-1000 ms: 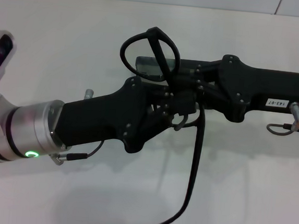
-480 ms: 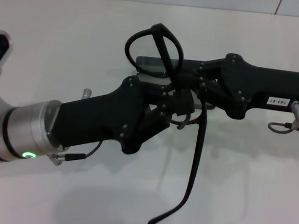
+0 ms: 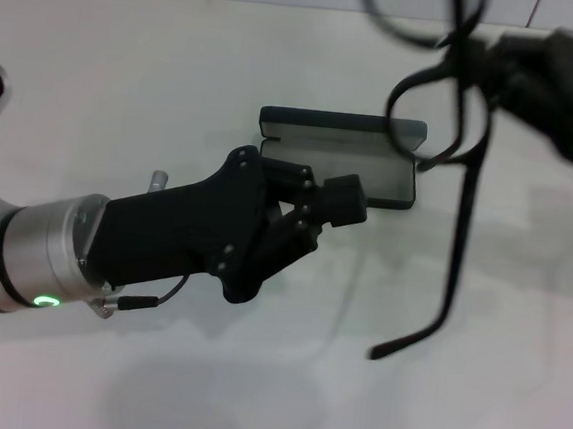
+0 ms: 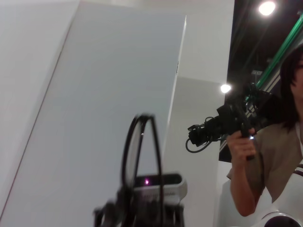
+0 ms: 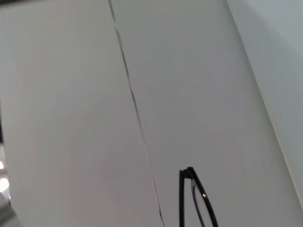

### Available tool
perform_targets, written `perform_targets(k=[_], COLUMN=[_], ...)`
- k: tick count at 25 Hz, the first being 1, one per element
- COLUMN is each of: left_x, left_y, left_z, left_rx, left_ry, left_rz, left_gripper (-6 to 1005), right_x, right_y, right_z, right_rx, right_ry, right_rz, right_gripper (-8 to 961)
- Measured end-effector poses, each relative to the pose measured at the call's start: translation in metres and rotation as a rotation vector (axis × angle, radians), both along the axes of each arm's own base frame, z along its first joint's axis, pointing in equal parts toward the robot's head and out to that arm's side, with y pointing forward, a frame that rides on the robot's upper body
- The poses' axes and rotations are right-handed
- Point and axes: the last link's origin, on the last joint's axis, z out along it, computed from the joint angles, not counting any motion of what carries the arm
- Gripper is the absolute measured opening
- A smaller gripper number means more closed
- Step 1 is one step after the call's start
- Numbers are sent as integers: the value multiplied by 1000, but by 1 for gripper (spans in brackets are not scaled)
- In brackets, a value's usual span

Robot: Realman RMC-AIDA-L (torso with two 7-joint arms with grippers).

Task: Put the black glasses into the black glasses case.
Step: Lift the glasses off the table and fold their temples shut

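Up above the table [image 3: 128,80], the right gripper [image 3: 480,66] now carries the glasses [image 3: 445,118] alone, clamped on the frame, one temple dangling. The left gripper [image 3: 333,204] has let go, fingers nearly shut, clearing the open case [image 3: 337,154] below.

Black glasses [image 3: 447,98]: thin black frame, clear lenses. Black glasses case [image 3: 338,159]: black shell, grey lining; past left gripper [image 3: 338,201] (black). Right gripper [image 3: 460,64]: black, apparently. Table [image 3: 128,70]: plain white.
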Motion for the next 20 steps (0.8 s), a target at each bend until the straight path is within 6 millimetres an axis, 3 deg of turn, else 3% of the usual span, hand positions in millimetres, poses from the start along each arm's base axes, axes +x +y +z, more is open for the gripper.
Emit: perform_targets(k=[4, 7, 13, 17, 20], left_x=[3, 8, 22, 23, 20], left_y=[1, -1, -4, -2, -1], left_z=[-2, -8, -17, -15, -11], left_rx=[-15, -54, -92, -61, -31], left_ry=[14, 49, 80, 52, 25], left_rz=[-21, -79, -198, -183, -146], left_gripper=[36, 36, 36, 36, 36], right_x=[-6, -8, -23, -26, -25], right_y=[-4, -2, 19, 20, 19], right_z=[20, 22, -25, -55, -67], right_rx=[44, 100, 122, 117, 117], right_ry=[123, 173, 40, -63, -110], right_rz=[43, 53, 30, 36, 33], right_gripper=[56, 56, 57, 57, 57])
